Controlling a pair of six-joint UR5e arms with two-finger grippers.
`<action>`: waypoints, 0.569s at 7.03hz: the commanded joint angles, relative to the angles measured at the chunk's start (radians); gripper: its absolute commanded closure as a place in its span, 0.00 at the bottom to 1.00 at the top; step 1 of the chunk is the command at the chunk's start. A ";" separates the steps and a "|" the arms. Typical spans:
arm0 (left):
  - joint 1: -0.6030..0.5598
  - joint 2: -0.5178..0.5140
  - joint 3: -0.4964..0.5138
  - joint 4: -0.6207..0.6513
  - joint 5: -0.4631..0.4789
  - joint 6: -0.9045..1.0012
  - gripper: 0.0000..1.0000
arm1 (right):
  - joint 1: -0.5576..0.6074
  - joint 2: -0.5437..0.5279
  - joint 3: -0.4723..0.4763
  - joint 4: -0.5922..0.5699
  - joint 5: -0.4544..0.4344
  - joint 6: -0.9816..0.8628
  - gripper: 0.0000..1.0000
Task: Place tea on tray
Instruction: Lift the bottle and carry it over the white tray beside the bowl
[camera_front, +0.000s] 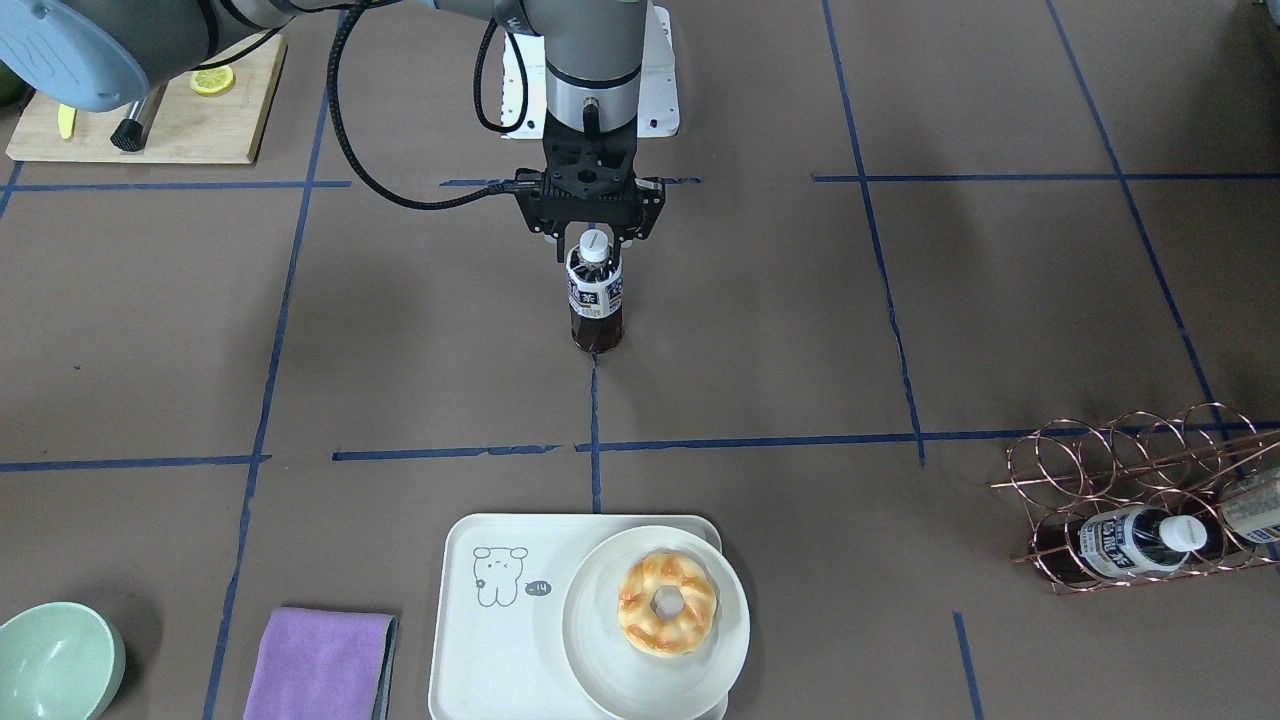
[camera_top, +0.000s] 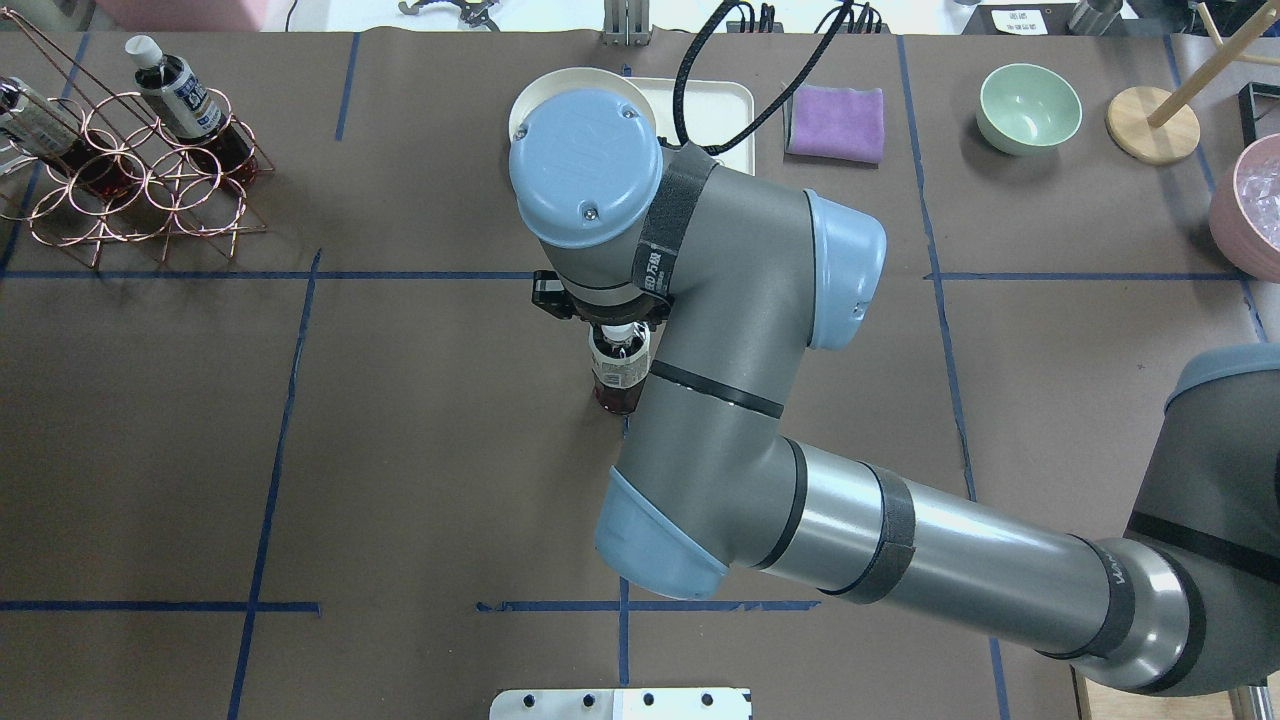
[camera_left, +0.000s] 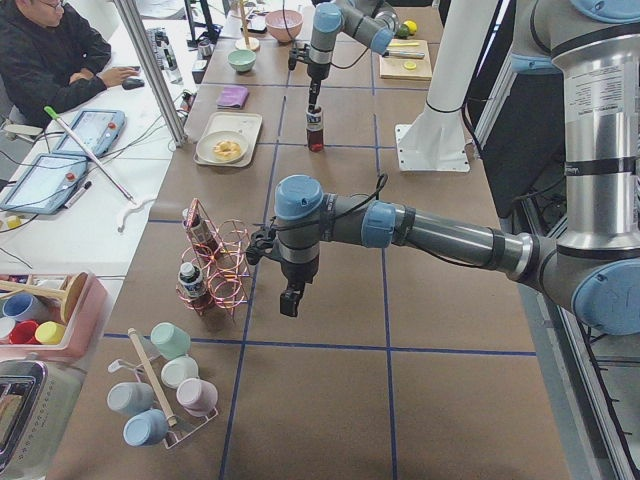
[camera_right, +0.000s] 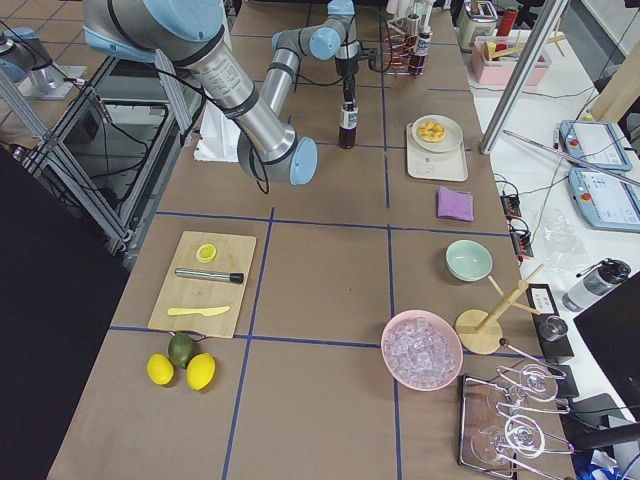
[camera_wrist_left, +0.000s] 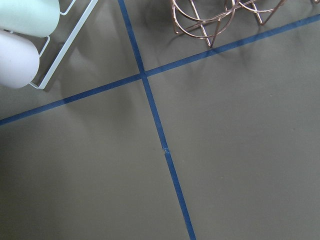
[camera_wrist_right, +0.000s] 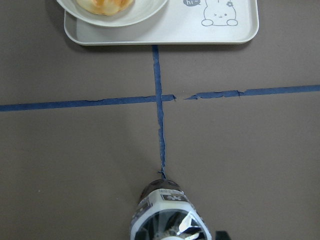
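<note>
The tea (camera_front: 595, 290) is clear, glossy plastic with a white cap and a printed wrap label. At its 6 o'clock, the tray (camera_front: 480, 660) is smooth, matt cream plastic. The table (camera_front: 900, 330) wears matt brown paper crossed by blue tape (camera_front: 450, 453). The rack (camera_front: 1130, 470) at 4 o'clock is shiny copper-coloured wire. The cloth (camera_front: 318, 665) is soft purple fabric.

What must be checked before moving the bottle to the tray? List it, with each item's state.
1. Right gripper around the cap of the bottle: ok, fingers flank it.
2. Grip closed tight: not yet.
3. Bottle upright on the table: ok.
4. Free spot on the tray: ok, the bear half is bare; the plate with the donut fills the rest.
5. Path to tray: ok, only bare table between.
6. Left gripper out of the way: ok, near the wire rack.
</note>
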 joint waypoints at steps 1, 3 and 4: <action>0.000 -0.003 0.000 0.000 0.000 -0.001 0.00 | 0.001 0.003 0.016 -0.005 -0.001 0.015 0.99; 0.000 -0.003 0.000 0.000 0.000 -0.004 0.00 | 0.048 0.002 0.078 -0.038 0.048 0.002 1.00; 0.000 -0.003 0.000 0.000 0.000 -0.005 0.00 | 0.074 0.002 0.103 -0.047 0.053 0.000 1.00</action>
